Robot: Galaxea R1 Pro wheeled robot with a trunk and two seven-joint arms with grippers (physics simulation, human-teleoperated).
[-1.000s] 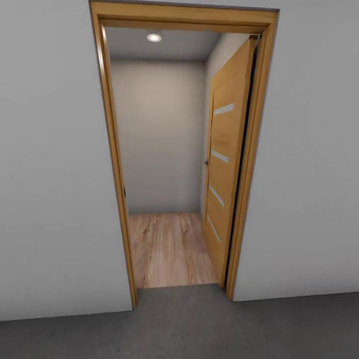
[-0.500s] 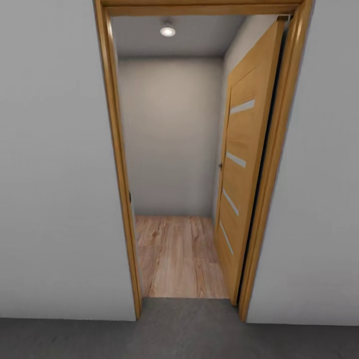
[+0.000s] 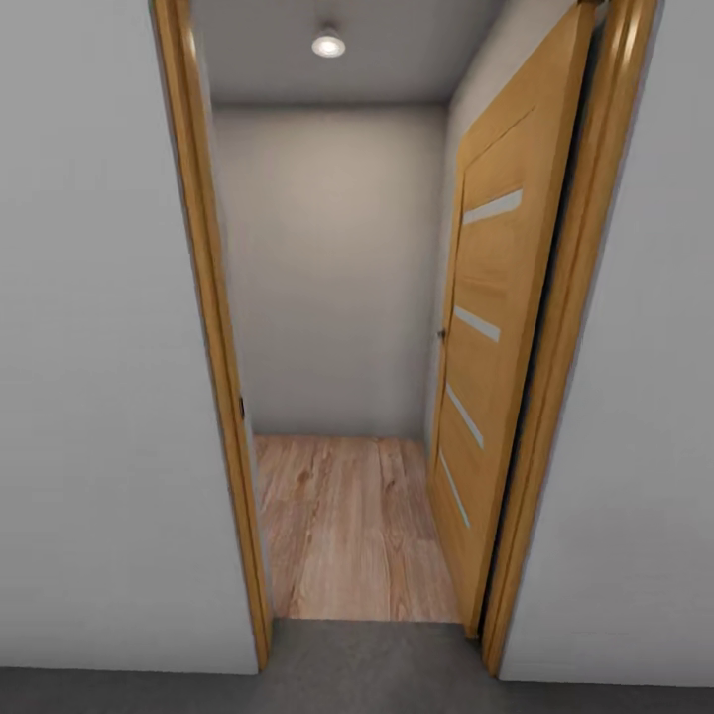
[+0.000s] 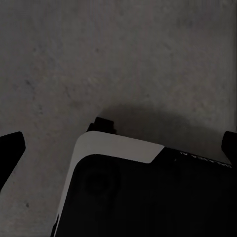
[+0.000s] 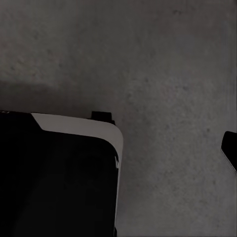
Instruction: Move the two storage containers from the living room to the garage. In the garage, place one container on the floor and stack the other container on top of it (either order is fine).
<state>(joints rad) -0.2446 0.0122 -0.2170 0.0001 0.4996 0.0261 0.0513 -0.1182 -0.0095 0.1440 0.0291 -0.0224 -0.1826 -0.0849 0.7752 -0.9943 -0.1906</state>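
The head view faces an open doorway (image 3: 213, 327) in a white-grey wall (image 3: 99, 347). The light wooden door (image 3: 496, 327) with four frosted strips stands swung inward at the right, its long axis upright. Beyond lies a light wood plank floor (image 3: 347, 526), a plain back wall and a ceiling lamp (image 3: 328, 44). A strip of dark grey concrete floor (image 3: 367, 664) runs along the near side of the threshold. Compared with half a second ago the doorway looms larger and the frame's top is cut off, a shift of the whole view. In the left wrist view the left gripper (image 4: 118, 148) is spread wide, both dark fingertips (image 4: 10, 148) far apart over the rough floor and the robot's base (image 4: 148, 197); in the right wrist view one fingertip (image 5: 230, 145) shows, so the right gripper's state cannot be told.
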